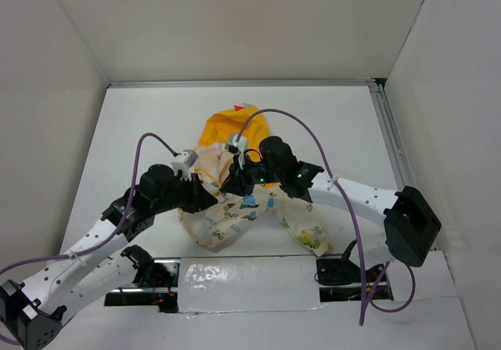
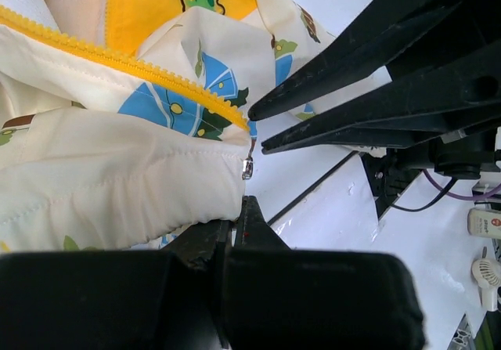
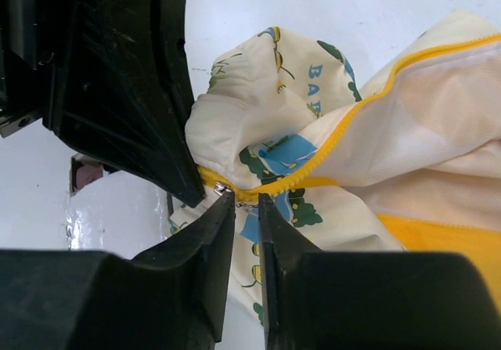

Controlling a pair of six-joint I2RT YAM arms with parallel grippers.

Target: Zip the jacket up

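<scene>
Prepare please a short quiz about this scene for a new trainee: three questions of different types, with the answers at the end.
1. True or false: the jacket is zipped fully up to its hood.
2. What colour are the zipper teeth? A) red B) yellow C) black
3. Fill in (near/far): seen from above, the hood points toward the ___ edge of the table.

Key: 1 false, as the two front edges are apart; 2 B; 3 far.
</scene>
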